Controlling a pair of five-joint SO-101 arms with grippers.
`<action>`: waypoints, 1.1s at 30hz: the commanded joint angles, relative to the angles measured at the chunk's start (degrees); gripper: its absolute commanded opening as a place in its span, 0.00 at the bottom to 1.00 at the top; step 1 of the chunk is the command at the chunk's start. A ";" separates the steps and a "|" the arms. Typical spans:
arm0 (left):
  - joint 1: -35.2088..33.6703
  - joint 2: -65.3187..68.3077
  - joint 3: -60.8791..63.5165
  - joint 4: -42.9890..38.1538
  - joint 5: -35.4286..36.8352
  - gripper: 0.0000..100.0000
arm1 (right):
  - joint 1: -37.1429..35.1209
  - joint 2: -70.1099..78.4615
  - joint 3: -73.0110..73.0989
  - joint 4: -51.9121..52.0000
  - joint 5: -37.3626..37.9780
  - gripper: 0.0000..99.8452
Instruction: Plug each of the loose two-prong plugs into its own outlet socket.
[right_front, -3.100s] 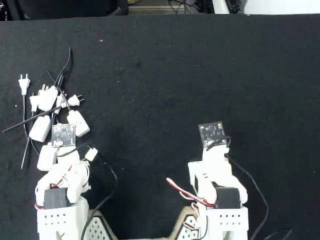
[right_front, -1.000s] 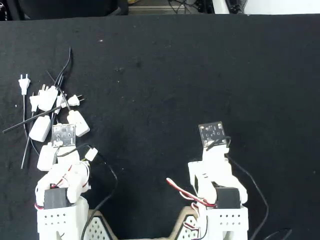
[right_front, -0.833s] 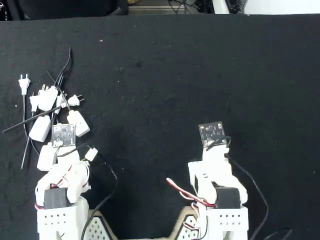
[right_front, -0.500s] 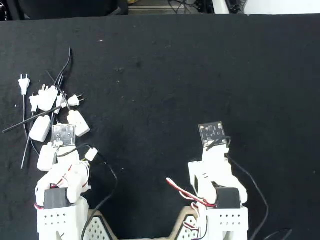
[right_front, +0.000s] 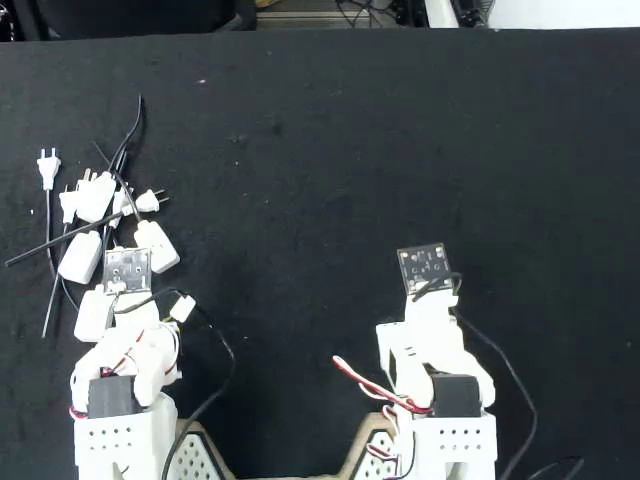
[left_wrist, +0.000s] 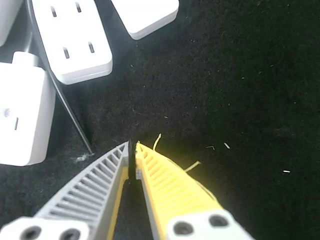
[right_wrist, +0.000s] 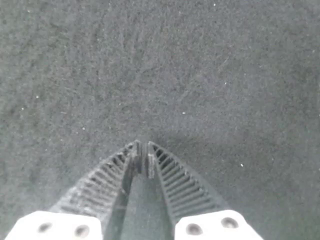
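Several white outlet sockets and two-prong plugs with black cords lie in a heap at the table's left side. One plug lies apart at the far left. My left arm is folded back just below the heap. Its gripper is shut and empty, hovering over black cloth beside a socket block with four slots and another white block. My right arm rests at the lower middle right. Its gripper is shut with nothing in it, over bare cloth.
A thin black cord runs between the two white blocks close to my left gripper. The black table cloth stretches wide at the centre and right. The table's far edge runs along the back.
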 joint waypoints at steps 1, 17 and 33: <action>-0.84 -0.35 1.19 -0.18 0.18 0.03 | 1.49 -5.23 -0.22 0.53 0.44 0.01; -20.53 -0.44 -16.48 -0.44 -21.19 0.03 | 4.40 -5.32 -0.22 -3.52 0.70 0.01; -20.35 -0.44 -14.11 -26.81 -8.88 0.03 | 3.16 -5.32 -1.45 -32.97 14.59 0.01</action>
